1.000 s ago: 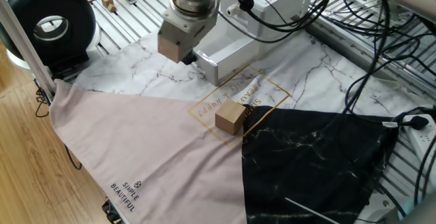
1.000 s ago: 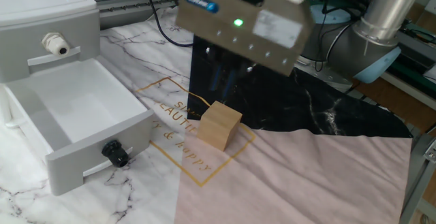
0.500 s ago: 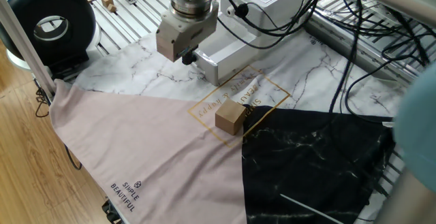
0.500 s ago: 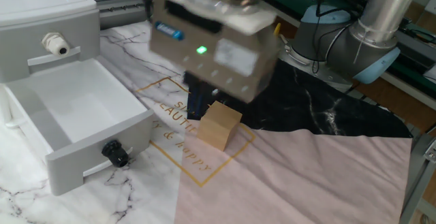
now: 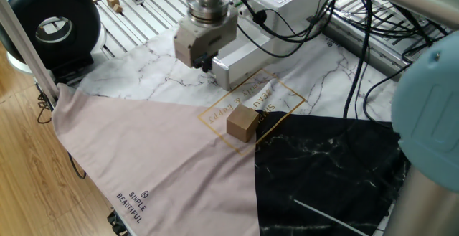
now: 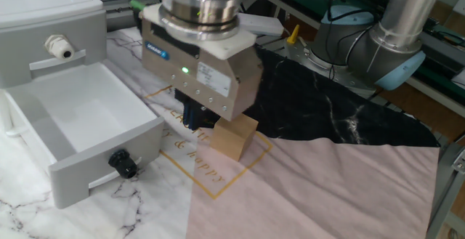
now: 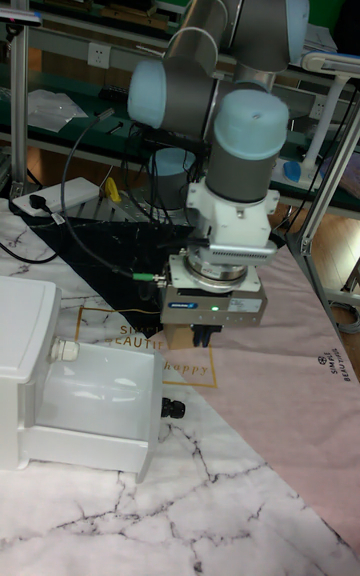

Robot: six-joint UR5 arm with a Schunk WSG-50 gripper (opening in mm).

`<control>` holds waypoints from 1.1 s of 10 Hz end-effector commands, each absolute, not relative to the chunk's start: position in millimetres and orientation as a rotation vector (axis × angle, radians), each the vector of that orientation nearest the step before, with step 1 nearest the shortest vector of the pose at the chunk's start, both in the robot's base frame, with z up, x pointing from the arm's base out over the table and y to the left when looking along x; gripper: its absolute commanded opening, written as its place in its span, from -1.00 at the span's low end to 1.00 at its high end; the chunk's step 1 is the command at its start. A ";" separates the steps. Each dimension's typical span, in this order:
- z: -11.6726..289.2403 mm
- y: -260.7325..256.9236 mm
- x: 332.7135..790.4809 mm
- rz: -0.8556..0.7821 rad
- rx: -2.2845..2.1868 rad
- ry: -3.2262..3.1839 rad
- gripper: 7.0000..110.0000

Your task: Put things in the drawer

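Observation:
The tan-brown cube (image 5: 242, 123) rests on the gold-printed square of the cloth, and the other fixed view shows the cube (image 6: 236, 139) with its top corner covered by the gripper body. My gripper (image 5: 206, 65) hangs above the cloth, apart from the cube, on the side toward the drawer. Its dark fingers (image 6: 195, 115) are close together, with nothing between them, so it is nearly closed. The white drawer (image 6: 109, 148) is pulled out, its inside is bare, and its black knob (image 6: 123, 164) faces forward. In the tall view the gripper (image 7: 205, 336) hides most of the cube, beside the drawer (image 7: 95, 441).
The white cabinet (image 6: 43, 21) stands behind the drawer. A black round device (image 5: 50, 24) sits at the far left. Cables (image 5: 373, 42) trail over the metal slats on the right. The arm's column (image 5: 430, 135) fills the right edge. Cloth panels are pink (image 5: 143, 157), marble and black (image 5: 323, 164).
The gripper has swung from beyond the cube to the drawer side of it, and lower in the other fixed view. The cube and drawer have not moved.

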State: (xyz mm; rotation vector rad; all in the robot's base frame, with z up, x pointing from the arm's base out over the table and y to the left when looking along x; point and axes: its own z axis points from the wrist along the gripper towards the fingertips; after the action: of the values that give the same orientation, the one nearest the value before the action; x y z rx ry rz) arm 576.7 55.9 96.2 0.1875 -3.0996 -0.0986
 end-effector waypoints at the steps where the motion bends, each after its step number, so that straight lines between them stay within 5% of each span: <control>1: 87.1 51.6 566.3 -0.103 0.197 -3.086 -0.71; 6: 88.0 56.6 558.8 -0.140 0.234 -3.082 -0.71; 7: 86.3 54.2 555.8 -0.133 0.250 -3.078 -0.28; 10: 79.7 56.1 541.8 -0.170 0.287 -3.078 -0.28; 11: 80.7 57.6 536.3 -0.151 0.277 -3.078 0.15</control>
State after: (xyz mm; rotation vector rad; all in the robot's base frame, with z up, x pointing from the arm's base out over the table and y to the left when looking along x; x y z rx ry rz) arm 545.2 53.7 81.1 0.2765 -3.0732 -0.1313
